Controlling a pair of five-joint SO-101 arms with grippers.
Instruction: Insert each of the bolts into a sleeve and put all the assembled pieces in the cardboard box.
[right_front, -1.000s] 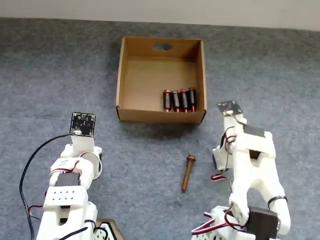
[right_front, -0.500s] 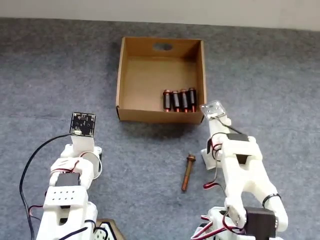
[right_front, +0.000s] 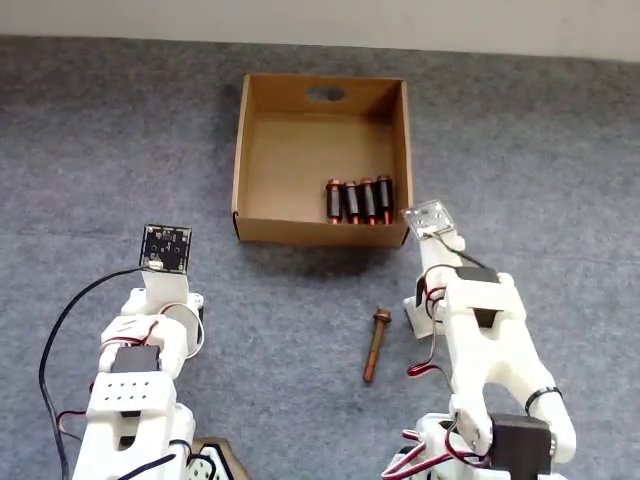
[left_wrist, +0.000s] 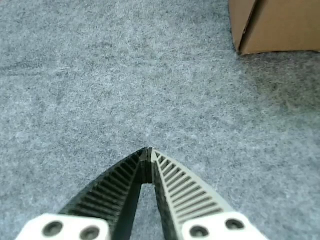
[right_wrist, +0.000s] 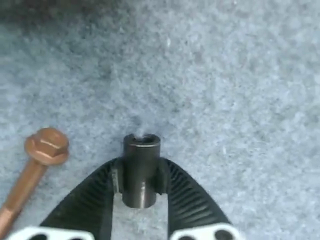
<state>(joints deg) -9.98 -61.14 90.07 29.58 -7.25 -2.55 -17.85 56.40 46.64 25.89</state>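
Observation:
A copper bolt (right_front: 376, 345) lies loose on the grey carpet in front of the cardboard box (right_front: 240, 160); its hex head (right_wrist: 47, 145) and shank show in the right wrist view. My right gripper (right_wrist: 141, 170) is shut on a black sleeve (right_wrist: 141, 167), held just off the carpet right beside the bolt's head. Inside the box, against its front right wall, several assembled pieces (right_front: 358, 200) lie side by side. My left gripper (left_wrist: 148, 162) is shut with nothing in it, low over bare carpet at the near left, with a corner of the box (left_wrist: 272, 25) ahead of it.
Both white arms (right_front: 135, 370) stand at the near edge of the carpet, the right arm (right_front: 485, 340) next to the bolt. The box's near wall (right_front: 320, 232) rises between the arms and the assembled pieces.
The right arm has swung left toward the bolt, bringing the sleeve down beside its head. The left arm, the bolt and the box have not moved.

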